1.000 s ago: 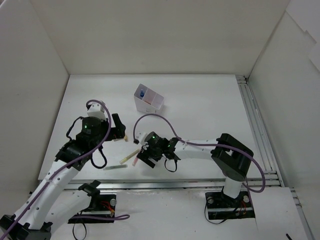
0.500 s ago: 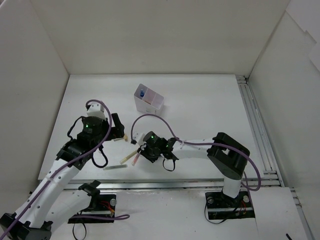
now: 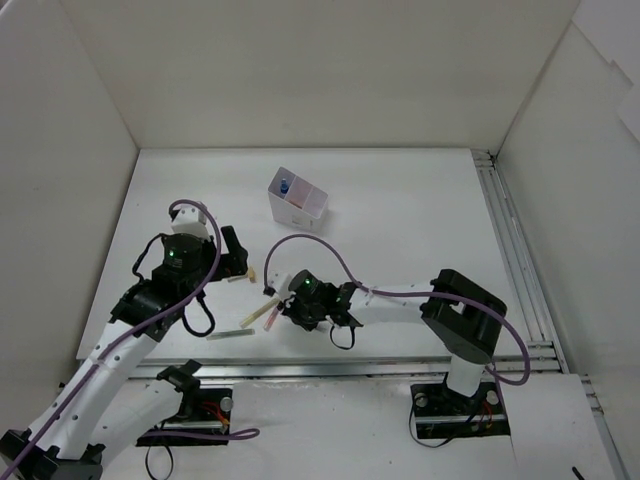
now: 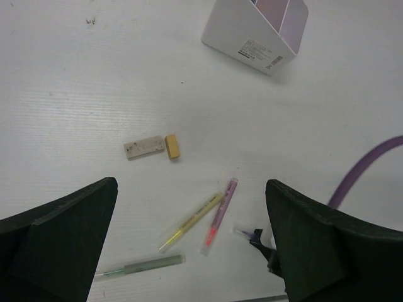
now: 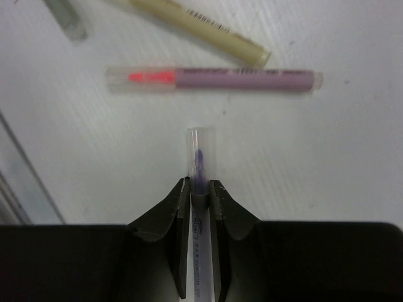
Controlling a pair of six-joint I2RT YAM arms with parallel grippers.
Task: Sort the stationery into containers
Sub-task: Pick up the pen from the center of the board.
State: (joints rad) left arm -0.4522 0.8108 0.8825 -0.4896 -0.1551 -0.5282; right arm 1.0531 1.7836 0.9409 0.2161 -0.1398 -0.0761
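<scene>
My right gripper (image 5: pixel 200 185) is shut on a thin pen with a clear cap and a purple tip (image 5: pixel 199 151), low over the table. Just beyond it lie a pink pen (image 5: pixel 214 79), a yellow-green pen (image 5: pixel 201 28) and a grey-green pen (image 5: pixel 66 19). In the top view the right gripper (image 3: pixel 288 303) is beside these sticks (image 3: pixel 262 316). My left gripper (image 4: pixel 192 245) hangs open above them, holding nothing. A grey block (image 4: pixel 144 148) and a tan eraser (image 4: pixel 172 146) lie ahead of it. The white compartment box (image 3: pixel 297 197) stands further back, with a blue item inside.
The metal rail (image 3: pixel 515 250) runs along the table's right side and the near edge. White walls enclose the table on three sides. A purple cable (image 4: pixel 365 167) loops from the right arm through the left wrist view.
The right gripper's jaws have closed from wide open onto the clear-capped pen. The right arm shifted slightly toward the pens. The left arm stayed open and almost still.
</scene>
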